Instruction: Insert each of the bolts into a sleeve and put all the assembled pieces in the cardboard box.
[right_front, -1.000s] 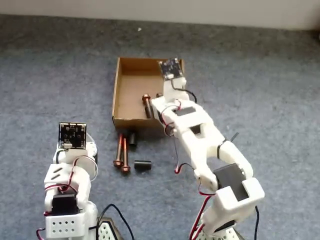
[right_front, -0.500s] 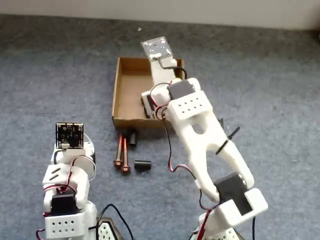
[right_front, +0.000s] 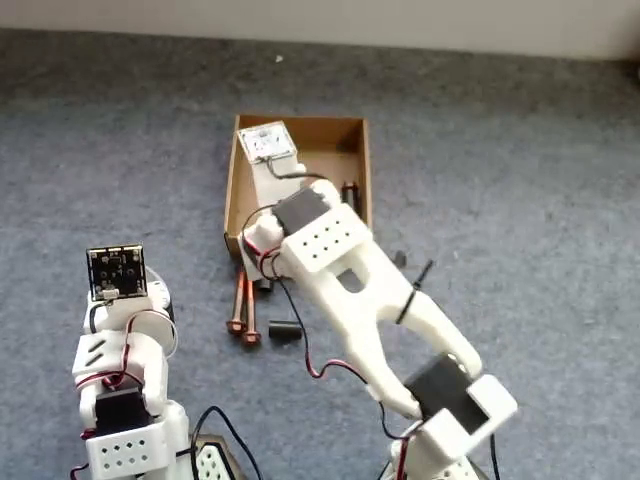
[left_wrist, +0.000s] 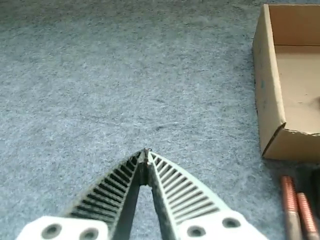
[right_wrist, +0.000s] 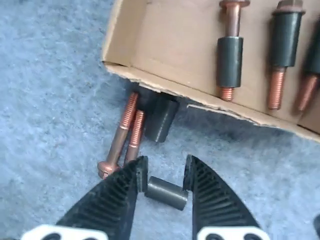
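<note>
The right end effector (right_wrist: 165, 162) has swung, within the last second, from over the near-right part of the cardboard box (right_wrist: 172, 37) across to the loose parts outside its near wall. I read that as one delivery finished and the next pick-up beginning.

Its fingers (right_wrist: 120, 195) stand moderately apart and grip nothing. In the right wrist view a loose sleeve (right_wrist: 166, 193) lies on its side, framed in the gap between them and close to both. I cannot tell whether they touch it or are down at its level. From the high view it lies bare on the counter (left_wrist: 100, 75), so the end effector is probably above it.

Just beyond the fingertips two bare bolts (right_wrist: 120, 135) lie side by side. Their heads point toward the end effector and their threads toward the box. Next to them a second sleeve (right_wrist: 161, 119) rests against the box's outer wall.

Farther out, inside the box, lie three assembled pieces (right_wrist: 229, 52), the third cut off at the view's edge. By my count two bolts and two sleeves are left to join.

The left end effector (left_wrist: 145, 156) has drifted slightly left and is closed tip to tip, empty, over bare counter, with the box ahead and to one side.
</note>
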